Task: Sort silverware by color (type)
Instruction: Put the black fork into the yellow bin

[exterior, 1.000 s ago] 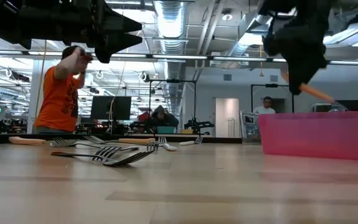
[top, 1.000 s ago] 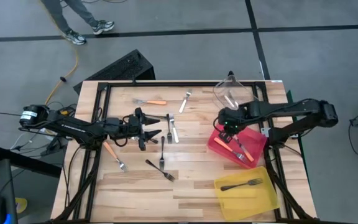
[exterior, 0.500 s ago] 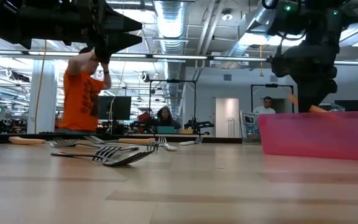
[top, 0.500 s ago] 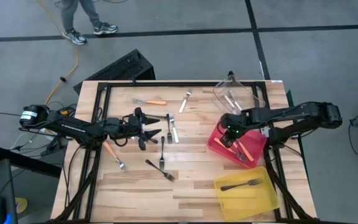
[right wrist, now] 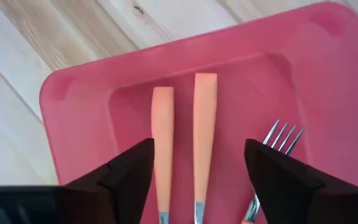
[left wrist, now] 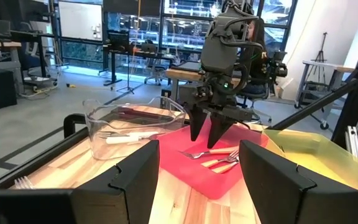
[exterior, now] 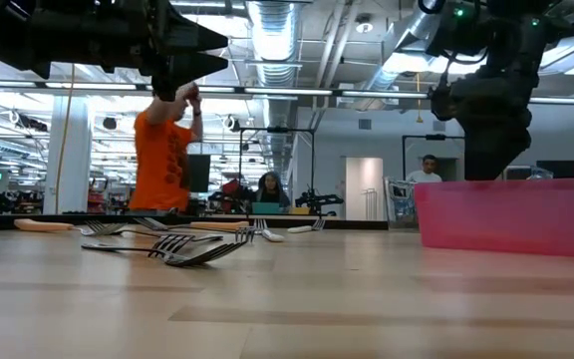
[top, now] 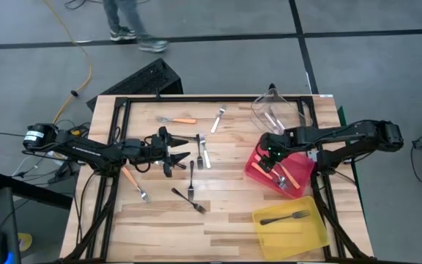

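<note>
Wooden counter (top: 226,213): right claw (top: 271,157), open and empty, directly above three orange forks (right wrist: 194,143) in red bin (right wrist: 92,81); yellow bin (top: 306,233) holds one black fork (top: 284,217).

The right gripper (top: 270,157) hangs over the red bin (top: 299,177), where orange-handled forks (top: 285,176) lie. The left gripper (top: 177,156) hovers mid-table near 2 black forks (top: 190,183). 1 black fork (top: 285,217) lies in the yellow bin (top: 313,233).

smooth matt red plastic bin (right wrist: 303,74), pale wood-plank table (top: 226,220), metal-headed orange-handled forks (right wrist: 205,124)
</note>
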{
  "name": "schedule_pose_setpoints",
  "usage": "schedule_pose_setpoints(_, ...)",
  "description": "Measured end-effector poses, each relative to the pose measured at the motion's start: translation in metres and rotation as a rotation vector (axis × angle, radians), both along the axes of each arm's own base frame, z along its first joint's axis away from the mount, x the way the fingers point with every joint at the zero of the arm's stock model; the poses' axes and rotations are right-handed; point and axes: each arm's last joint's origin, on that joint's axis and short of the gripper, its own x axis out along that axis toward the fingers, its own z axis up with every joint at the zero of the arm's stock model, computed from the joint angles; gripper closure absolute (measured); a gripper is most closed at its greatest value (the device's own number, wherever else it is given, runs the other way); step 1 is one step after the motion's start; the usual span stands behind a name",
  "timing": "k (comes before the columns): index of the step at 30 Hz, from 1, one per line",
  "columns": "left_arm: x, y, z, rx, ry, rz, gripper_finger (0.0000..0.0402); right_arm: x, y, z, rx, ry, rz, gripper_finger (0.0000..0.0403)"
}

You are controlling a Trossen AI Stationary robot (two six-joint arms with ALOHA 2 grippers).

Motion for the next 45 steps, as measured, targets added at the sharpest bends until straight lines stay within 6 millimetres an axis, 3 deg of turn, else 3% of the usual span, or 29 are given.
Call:
schedule_pose_setpoints(4, 0.000, 0.000, 0.001, -0.022, -0.014, 0.006, 0.0195, 0.003, -0.001, 0.005, -0.011, -0.021, 0.012, 0.0125)
schedule_pose_setpoints(9, -0.004, -0.001, 0.009, -0.044, -0.047, -0.027, 0.0195, 0.011, -0.002, 0.026, -0.055, -0.074, 0.064, 0.0123)
schedule_pose_setpoints(17, -0.019, 0.000, 0.045, -0.050, -0.004, -0.039, 0.0195, 0.024, -0.005, 0.067, -0.176, -0.192, 0.154, 0.0123)
schedule_pose_setpoints(23, -0.040, 0.000, 0.070, -0.020, -0.062, -0.064, 0.0195, 0.032, 0.002, 0.115, -0.495, -0.482, 0.411, 0.0122)
schedule_pose_setpoints(27, -0.057, 0.000, 0.082, 0.042, -0.133, -0.078, 0.0195, 0.016, 0.009, 0.149, -0.644, -0.692, 0.496, 0.0122)
schedule_pose_setpoints(31, -0.074, 0.001, 0.086, 0.072, -0.190, -0.082, 0.0195, -0.019, 0.010, 0.169, -0.696, -0.801, 0.476, 0.0122)
schedule_pose_setpoints(38, -0.089, 0.001, 0.076, 0.065, -0.191, -0.082, 0.0195, -0.076, 0.012, 0.164, -0.698, -0.969, 0.390, 0.0122)
schedule_pose_setpoints(45, -0.090, 0.001, 0.060, 0.012, -0.176, -0.088, 0.0195, -0.096, 0.013, 0.145, -0.659, -1.130, 0.352, 0.0122)
